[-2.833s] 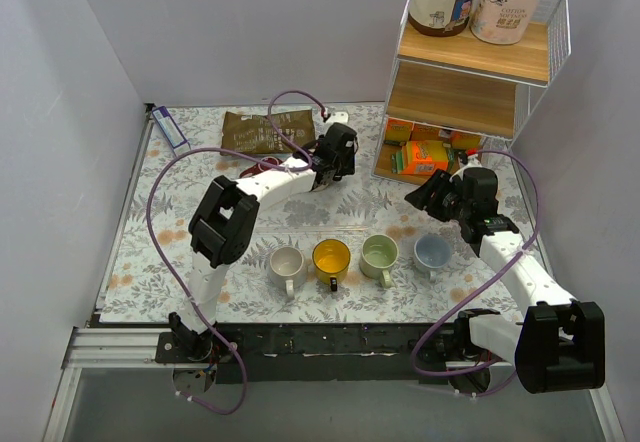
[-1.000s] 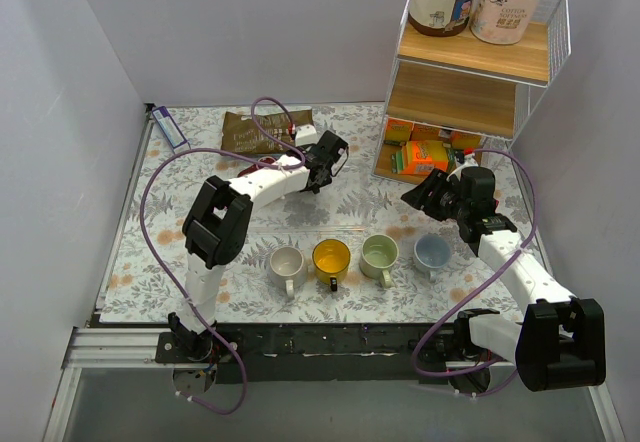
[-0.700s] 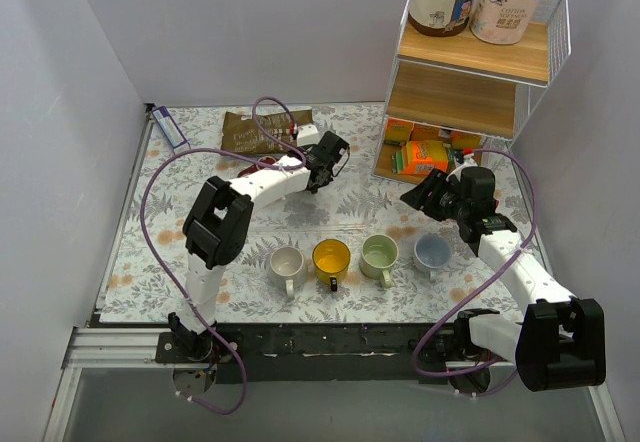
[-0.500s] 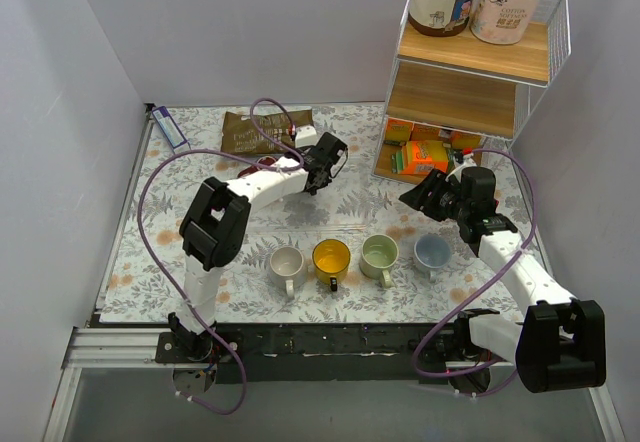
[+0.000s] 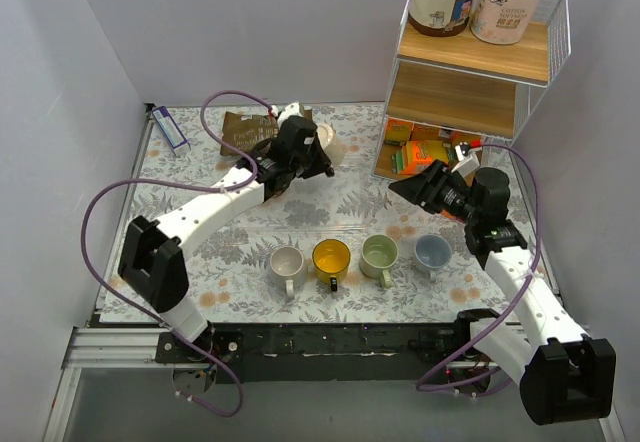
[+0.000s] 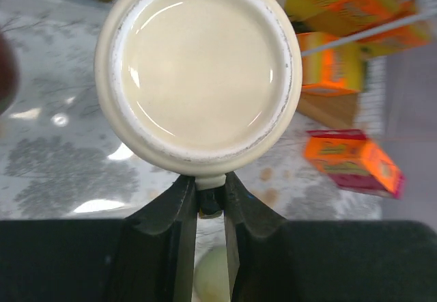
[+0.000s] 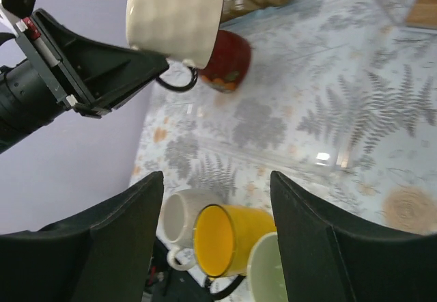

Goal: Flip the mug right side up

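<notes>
A cream mug (image 5: pixel 326 146) hangs in the air above the back of the table. My left gripper (image 5: pixel 308 159) is shut on its handle. In the left wrist view the mug's flat base (image 6: pixel 198 70) faces the camera and the fingers (image 6: pixel 179 199) pinch the handle. The right wrist view shows the same mug (image 7: pixel 175 18) off the table, beside a red mug (image 7: pixel 229 59) that stands on the mat. My right gripper (image 5: pixel 415 186) is open and empty, raised over the right side of the table, its gap (image 7: pixel 217 247) facing left toward the cream mug.
A white mug (image 5: pixel 287 262), yellow mug (image 5: pixel 331 258), green mug (image 5: pixel 380 253) and blue mug (image 5: pixel 432 252) stand upright in a row near the front. A wire shelf rack (image 5: pixel 470 72) with orange boxes (image 5: pixel 425 152) is at the back right. A brown packet (image 5: pixel 240 127) lies at the back.
My left arm has swung left and lifted the cream mug off the table by its handle. My right arm has risen and shifted slightly left.
</notes>
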Action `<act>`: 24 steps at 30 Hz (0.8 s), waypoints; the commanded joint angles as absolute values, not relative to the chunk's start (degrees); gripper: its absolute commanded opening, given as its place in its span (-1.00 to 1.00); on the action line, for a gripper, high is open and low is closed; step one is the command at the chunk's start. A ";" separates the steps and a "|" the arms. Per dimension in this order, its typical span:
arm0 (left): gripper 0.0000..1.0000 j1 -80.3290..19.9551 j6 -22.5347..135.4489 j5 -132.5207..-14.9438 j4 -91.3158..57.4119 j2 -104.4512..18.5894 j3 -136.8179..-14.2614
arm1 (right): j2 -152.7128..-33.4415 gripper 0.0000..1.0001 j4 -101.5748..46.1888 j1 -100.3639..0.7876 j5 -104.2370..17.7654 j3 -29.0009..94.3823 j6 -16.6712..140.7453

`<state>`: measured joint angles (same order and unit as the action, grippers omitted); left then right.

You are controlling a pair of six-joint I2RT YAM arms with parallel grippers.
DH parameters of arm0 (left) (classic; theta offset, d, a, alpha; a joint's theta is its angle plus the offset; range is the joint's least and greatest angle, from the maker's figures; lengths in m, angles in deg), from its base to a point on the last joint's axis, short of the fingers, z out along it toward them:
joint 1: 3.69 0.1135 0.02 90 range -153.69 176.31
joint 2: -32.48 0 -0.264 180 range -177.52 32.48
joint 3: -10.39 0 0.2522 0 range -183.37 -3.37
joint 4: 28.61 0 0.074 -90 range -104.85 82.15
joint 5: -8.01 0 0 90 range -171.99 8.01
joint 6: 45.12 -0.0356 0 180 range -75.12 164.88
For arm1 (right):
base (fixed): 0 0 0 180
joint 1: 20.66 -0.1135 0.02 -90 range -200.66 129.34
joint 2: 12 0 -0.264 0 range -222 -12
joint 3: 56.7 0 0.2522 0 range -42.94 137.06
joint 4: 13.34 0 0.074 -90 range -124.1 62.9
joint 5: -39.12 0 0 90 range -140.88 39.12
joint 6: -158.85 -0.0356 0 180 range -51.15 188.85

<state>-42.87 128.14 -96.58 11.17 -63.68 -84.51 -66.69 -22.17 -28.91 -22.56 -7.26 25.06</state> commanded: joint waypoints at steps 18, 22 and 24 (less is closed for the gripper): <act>-1.00 -42.97 141.47 -59.94 -35.31 -36.96 -68.68 | -69.30 0.51 16.84 -47.47 -19.59 -1.99 5.31; -1.00 -42.97 143.84 -57.91 -39.89 -35.30 -65.95 | -70.62 0.50 22.45 -47.56 -20.20 -1.90 2.24; -1.00 -43.06 144.63 -57.56 -41.38 -34.76 -64.99 | -70.88 0.46 24.66 -47.64 -20.81 -2.34 1.18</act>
<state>-42.89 141.91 -60.50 -30.66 -39.23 -65.78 -70.43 15.08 -47.10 -19.41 -4.14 4.56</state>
